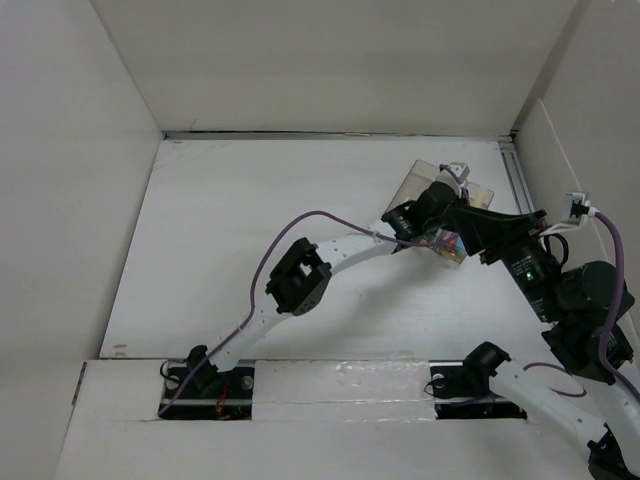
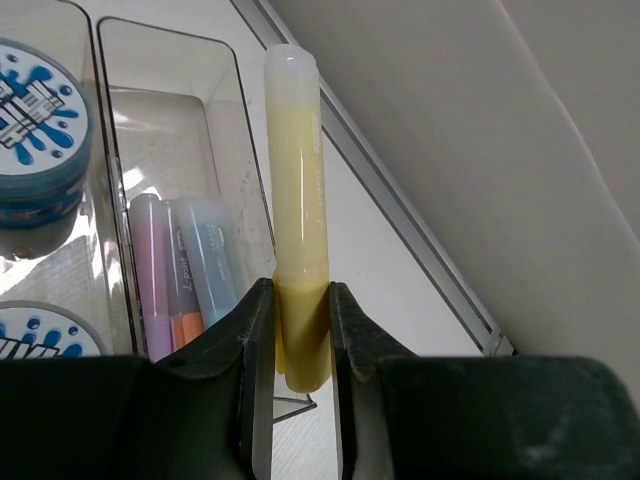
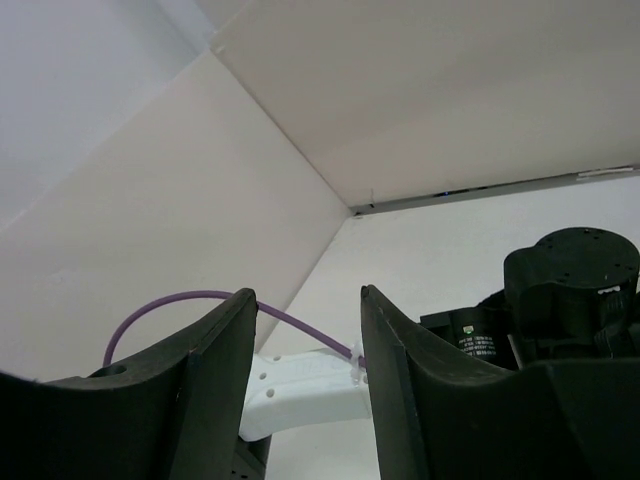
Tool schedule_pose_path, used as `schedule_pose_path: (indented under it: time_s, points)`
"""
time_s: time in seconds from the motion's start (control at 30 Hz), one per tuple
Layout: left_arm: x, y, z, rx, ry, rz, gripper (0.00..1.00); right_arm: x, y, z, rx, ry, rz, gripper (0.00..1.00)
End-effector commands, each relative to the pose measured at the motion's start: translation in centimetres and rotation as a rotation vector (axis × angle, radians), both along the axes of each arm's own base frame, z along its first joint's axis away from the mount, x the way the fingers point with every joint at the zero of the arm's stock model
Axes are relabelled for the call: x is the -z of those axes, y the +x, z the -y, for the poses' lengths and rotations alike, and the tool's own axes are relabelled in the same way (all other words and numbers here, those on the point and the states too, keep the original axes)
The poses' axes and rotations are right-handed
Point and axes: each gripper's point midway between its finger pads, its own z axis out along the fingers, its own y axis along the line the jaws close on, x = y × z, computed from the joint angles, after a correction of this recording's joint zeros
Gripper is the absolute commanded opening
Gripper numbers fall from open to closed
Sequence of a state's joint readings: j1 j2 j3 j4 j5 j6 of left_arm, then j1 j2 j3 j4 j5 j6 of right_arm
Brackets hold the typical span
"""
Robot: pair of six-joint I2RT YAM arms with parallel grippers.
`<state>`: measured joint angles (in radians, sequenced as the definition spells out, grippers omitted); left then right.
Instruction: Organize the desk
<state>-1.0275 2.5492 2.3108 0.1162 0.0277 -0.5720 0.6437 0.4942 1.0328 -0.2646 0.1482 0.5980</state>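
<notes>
white desk [image 1: 250,230] – left gripper [image 2: 300,305] clamps a yellow marker [image 2: 297,180], right gripper [image 3: 306,300] gapes empty

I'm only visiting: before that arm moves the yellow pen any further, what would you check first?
1. Left gripper shut on the yellow highlighter: ok.
2. Free room in the clear tray compartment beside the stored highlighters: ok.
3. Yellow highlighter lined up over that compartment: cannot tell; it appears along the tray's right wall.
4. Right gripper open and empty: ok.
5. Right arm clear of the tray: ok.
</notes>
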Motion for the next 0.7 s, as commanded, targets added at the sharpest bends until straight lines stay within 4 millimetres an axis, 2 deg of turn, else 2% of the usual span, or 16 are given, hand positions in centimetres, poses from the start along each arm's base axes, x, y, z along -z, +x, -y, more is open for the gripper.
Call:
schedule_pose_path:
  time_s: [0.0,0.03,0.2,0.3,0.4,0.5,0.53,0.6,0.67]
  points:
    - [-4.3,0.3,0.7,0.056,-0.106,0.053,0.01,-1.3,-0.3,0.7,0.026,0.006,0.032,0.52]
    - [-3.3,0.2,0.9,0.065,-0.094,0.043,0.03,-1.3,-0.3,0.9,0.032,0.009,0.035,0.52]
    - [-1.8,0.1,0.9,0.074,-0.070,0.030,0.07,-1.2,0.0,0.8,0.041,0.004,0.037,0.52]
    - [-1.0,0.1,0.9,0.072,-0.055,0.022,0.18,-0.9,0.2,0.6,0.039,0.000,0.030,0.52]
    - [-0.5,0.7,0.4,0.057,-0.042,0.016,0.35,-0.8,0.2,0.7,0.043,-0.001,0.030,0.53]
    - [-0.1,0.6,0.3,0.060,-0.035,0.008,0.45,-0.8,0.1,0.9,0.047,0.003,0.030,0.52]
    - [-0.4,0.5,0.3,0.063,-0.036,0.011,0.51,-0.6,0.2,0.8,0.048,0.002,0.026,0.53]
    - [-0.3,1.0,-0.3,0.052,-0.034,0.013,0.57,-0.7,0.2,1.0,0.053,0.000,0.026,0.53]
    - [-2.1,0.9,-0.8,0.044,-0.044,0.037,0.64,-0.7,0.2,1.2,0.060,0.003,0.026,0.53]
